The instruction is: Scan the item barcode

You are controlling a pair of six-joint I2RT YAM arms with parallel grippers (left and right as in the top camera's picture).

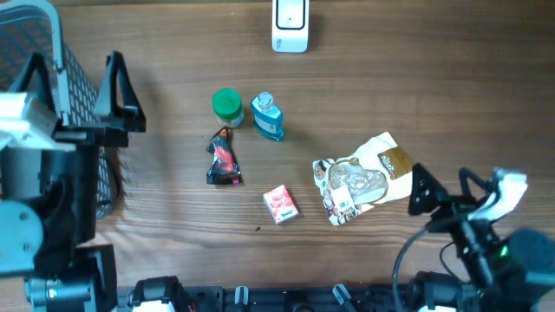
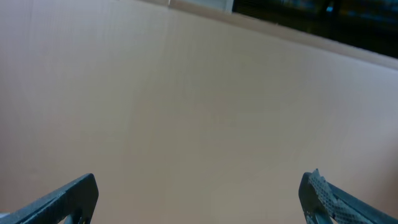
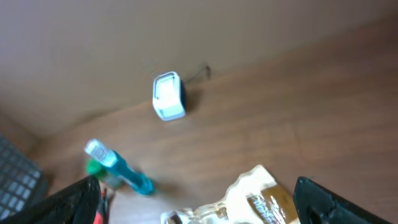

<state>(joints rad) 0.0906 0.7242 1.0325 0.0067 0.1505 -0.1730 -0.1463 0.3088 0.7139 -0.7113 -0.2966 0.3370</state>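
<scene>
The white barcode scanner (image 1: 290,24) stands at the table's far edge, and also shows in the right wrist view as the scanner (image 3: 168,96). The items lie mid-table: a green-capped jar (image 1: 227,106), a blue bottle (image 1: 268,118), a red and black pouch (image 1: 224,159), a small pink box (image 1: 280,204) and a white and gold snack bag (image 1: 360,178). My right gripper (image 1: 444,191) is open just right of the bag, holding nothing. The bag (image 3: 249,199) lies left of its spread fingers. My left gripper (image 1: 76,82) is open at the far left, high over the table.
A grey wire basket (image 1: 35,52) sits in the back left corner, under my left arm. Its corner also shows as the basket (image 3: 18,180) in the right wrist view. The left wrist view shows mostly a plain beige surface.
</scene>
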